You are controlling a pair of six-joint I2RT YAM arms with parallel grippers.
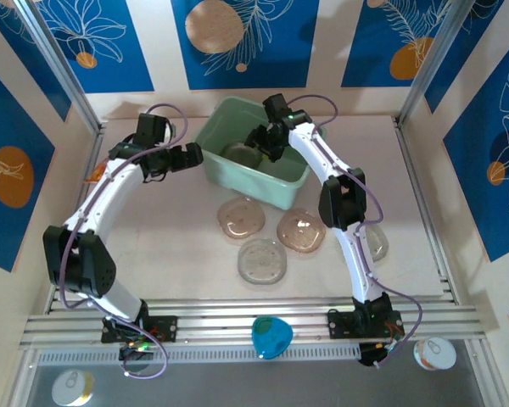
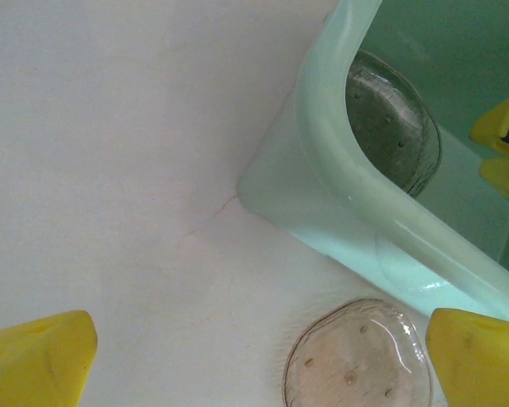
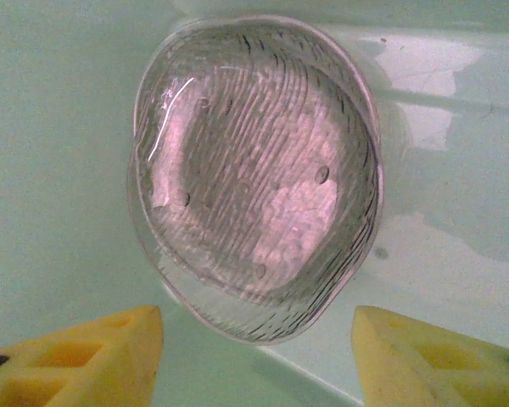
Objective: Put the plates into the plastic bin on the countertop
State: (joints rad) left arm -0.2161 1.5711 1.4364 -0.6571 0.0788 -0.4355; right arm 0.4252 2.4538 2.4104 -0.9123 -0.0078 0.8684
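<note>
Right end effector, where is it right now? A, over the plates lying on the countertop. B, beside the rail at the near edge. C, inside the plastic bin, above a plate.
C: the right end effector sits inside the plastic bin, its yellow fingers open just short of a clear plate lying in it.

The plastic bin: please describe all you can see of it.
The plastic bin is a pale mint-green, glossy rectangular tub with tapered walls and a rolled rim. It stands upright at the far middle of the countertop. Clear ribbed plates lie stacked on its floor. The open right gripper hangs inside it; the open left gripper is near its left corner.
</note>
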